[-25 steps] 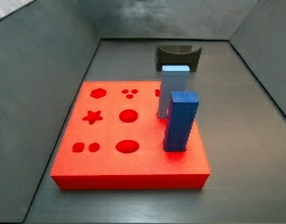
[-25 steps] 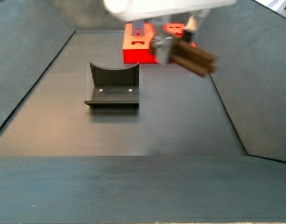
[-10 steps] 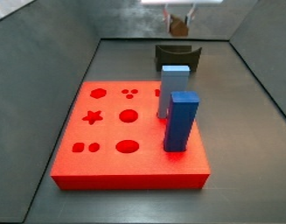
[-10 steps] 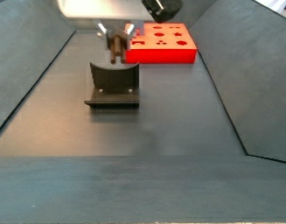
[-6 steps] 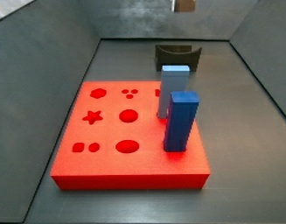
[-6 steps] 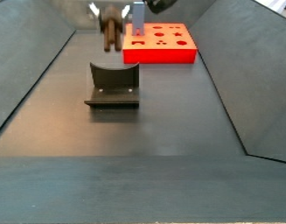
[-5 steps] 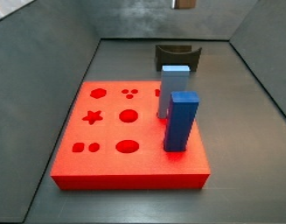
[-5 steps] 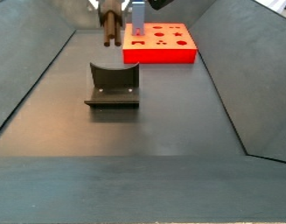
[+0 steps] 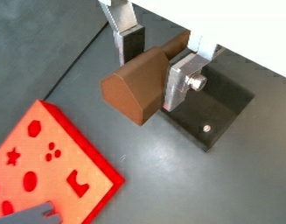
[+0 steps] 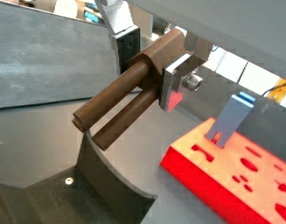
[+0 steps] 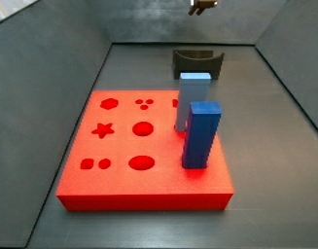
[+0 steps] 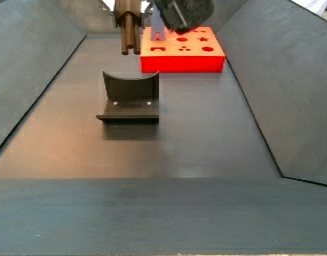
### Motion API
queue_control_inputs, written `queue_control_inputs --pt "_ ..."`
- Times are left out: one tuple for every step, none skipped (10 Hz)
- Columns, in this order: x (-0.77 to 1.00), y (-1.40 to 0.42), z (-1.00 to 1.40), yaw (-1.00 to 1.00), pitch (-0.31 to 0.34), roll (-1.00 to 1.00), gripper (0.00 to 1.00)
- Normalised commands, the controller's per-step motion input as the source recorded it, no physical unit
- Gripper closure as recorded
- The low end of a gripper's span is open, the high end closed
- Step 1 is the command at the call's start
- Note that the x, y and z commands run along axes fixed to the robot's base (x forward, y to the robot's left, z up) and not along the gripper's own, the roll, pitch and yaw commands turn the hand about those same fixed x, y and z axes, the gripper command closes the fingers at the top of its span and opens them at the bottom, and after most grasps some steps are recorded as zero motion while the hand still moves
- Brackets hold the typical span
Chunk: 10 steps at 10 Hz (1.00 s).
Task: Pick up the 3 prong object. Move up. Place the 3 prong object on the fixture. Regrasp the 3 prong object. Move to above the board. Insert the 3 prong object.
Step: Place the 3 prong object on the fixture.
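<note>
My gripper (image 9: pixel 155 63) is shut on the 3 prong object (image 9: pixel 139 87), a brown wood-coloured piece whose long prongs show in a wrist view (image 10: pixel 122 96). The piece hangs upright high above the fixture (image 12: pixel 128 97), clear of it, near the top edge in a side view (image 12: pixel 127 33). Only its lower tip shows in a side view (image 11: pixel 200 6). The dark fixture lies below the jaws in both wrist views (image 9: pixel 215 109) (image 10: pixel 104 192). The red board (image 11: pixel 123 146) with cut-out holes lies apart from the fixture and shows in the other views (image 12: pixel 182 50) (image 9: pixel 45 171) (image 10: pixel 233 171).
Two tall blue blocks (image 11: pixel 193 97) (image 11: pixel 201 136) stand in the board's right side; one shows in a wrist view (image 10: pixel 235 118). Dark sloping walls (image 12: pixel 32 90) enclose the grey floor (image 12: pixel 166 170).
The gripper carried the piece from near the board to the fixture. It now holds the piece near the frames' top edge.
</note>
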Motion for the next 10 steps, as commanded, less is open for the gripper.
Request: queue_control_inputs --pt "0.06 0.04 0.0 -0.06 0.036 -0.29 1.0" --pt "0.12 0.13 -1.0 0.02 0.254 -1.0 1.0" --pt "0.13 0.13 -1.0 0.0 0.25 -1.0 1.0" --pt "0.14 0.14 -1.0 -0.06 0.281 -1.0 1.0" --pt "0.15 0.14 -1.0 -0.12 0.268 -0.82 1.0" --pt "0.16 0.14 -1.0 -0.18 0.205 -0.61 1.0" --pt "0.16 0.14 -1.0 -0.2 0.17 -0.5 1.0" --pt "0.17 0.14 -1.0 -0.22 0.123 -0.34 1.0" --pt "0.18 0.13 -0.97 -0.22 0.056 -0.21 1.0" --pt "0.14 0.11 -0.75 -0.21 0.019 -0.17 1.0"
